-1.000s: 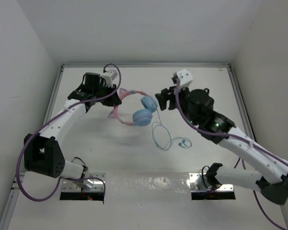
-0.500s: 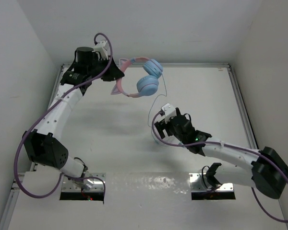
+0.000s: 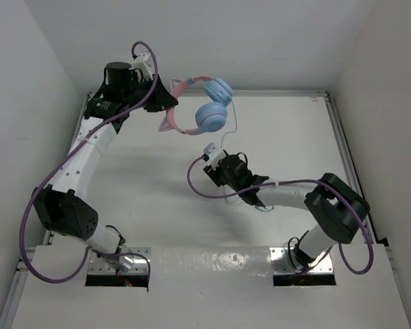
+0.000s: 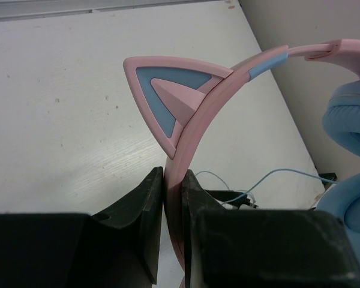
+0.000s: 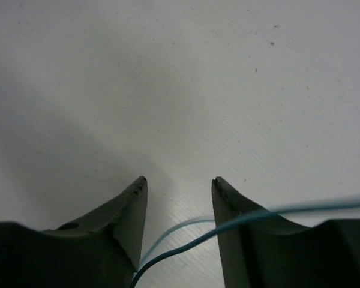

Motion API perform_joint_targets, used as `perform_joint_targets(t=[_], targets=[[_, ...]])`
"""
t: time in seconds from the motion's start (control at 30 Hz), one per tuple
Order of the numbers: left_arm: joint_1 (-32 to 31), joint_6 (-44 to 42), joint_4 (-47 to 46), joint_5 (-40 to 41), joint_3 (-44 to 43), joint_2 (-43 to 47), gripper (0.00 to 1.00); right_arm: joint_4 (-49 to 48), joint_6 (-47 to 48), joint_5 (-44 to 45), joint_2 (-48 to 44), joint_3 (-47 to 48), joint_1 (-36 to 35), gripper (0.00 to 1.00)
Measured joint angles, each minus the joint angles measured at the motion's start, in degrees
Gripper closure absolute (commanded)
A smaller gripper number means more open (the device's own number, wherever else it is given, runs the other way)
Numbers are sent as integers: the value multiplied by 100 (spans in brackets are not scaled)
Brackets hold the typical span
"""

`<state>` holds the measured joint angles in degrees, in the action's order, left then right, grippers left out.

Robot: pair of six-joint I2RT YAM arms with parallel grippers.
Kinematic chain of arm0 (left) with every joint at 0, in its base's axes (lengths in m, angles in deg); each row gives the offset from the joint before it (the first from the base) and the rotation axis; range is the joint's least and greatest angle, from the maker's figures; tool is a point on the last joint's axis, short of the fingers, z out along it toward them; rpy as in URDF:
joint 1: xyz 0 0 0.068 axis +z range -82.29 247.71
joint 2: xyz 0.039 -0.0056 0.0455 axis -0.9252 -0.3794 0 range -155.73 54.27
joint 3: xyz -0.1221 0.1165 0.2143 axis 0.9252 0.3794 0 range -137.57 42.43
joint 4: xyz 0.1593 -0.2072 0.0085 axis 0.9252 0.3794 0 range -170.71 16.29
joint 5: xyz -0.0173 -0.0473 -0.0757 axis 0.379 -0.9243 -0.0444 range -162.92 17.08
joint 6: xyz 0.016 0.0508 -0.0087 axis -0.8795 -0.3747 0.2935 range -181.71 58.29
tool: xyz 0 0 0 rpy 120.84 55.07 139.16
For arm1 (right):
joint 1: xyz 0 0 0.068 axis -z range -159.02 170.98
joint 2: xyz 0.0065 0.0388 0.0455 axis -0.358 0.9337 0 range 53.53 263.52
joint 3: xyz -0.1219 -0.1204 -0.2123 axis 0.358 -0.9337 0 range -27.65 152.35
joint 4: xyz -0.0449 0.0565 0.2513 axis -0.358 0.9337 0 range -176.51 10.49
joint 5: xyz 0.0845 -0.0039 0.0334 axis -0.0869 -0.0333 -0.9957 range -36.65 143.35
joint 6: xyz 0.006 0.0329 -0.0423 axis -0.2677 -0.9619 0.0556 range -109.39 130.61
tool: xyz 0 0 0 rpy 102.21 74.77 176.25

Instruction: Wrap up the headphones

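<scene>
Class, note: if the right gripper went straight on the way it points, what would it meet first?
Probably the bare table. The cable crosses behind the right gripper fingertips, not ahead. Depth is unclear.

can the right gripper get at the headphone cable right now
Likely yes: the right gripper is open and the teal cable runs into the gap between its fingers, with nothing else there. The left gripper holds the headphones up by the headband.

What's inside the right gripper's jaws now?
Two strands of the cable cross the gap of the right gripper, jaws open, table beneath. Where the strands lead behind the fingers is hidden.
</scene>
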<state>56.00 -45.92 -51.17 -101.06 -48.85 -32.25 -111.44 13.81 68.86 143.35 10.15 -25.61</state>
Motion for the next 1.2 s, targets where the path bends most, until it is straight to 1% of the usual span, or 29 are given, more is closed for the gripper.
perform_joint_targets(t=[0.1,0.13,0.23,0.3,0.37,0.5,0.6,0.73,0.83,0.97,1.1,1.2], targets=[[26,68,-20,-39,-22,0,100,68,28,-7,197,103,0,98],[46,83,-20,-42,-22,0,100,164,37,-4,240,153,0,100],[66,33,-13,24,-22,-13,100,669,-22,-79,251,363,0,100],[68,-160,4,199,-22,-39,100,1167,-70,-286,28,476,2,100],[68,-446,48,466,-22,-92,100,1676,-118,-560,-531,476,0,100],[68,-1266,149,1113,-20,-254,100,2516,-177,-1060,-2017,608,0,100],[46,-1882,201,1469,31,-339,100,3211,-162,-1270,-2802,1185,0,100],[-15,-2629,319,1742,136,-372,100,3893,20,-1255,-3272,2184,0,100],[-166,-3121,431,1856,146,-380,100,4188,302,-1110,-3399,2715,0,100],[-573,-3797,625,1840,192,-380,100,4288,881,-645,-3228,3316,0,100],[-1010,-4288,879,1696,299,-380,100,4089,1392,-188,-2774,3703,131,100],[-1261,-4489,1117,1388,330,-380,100,3947,1482,-149,-2267,3991,595,100]])
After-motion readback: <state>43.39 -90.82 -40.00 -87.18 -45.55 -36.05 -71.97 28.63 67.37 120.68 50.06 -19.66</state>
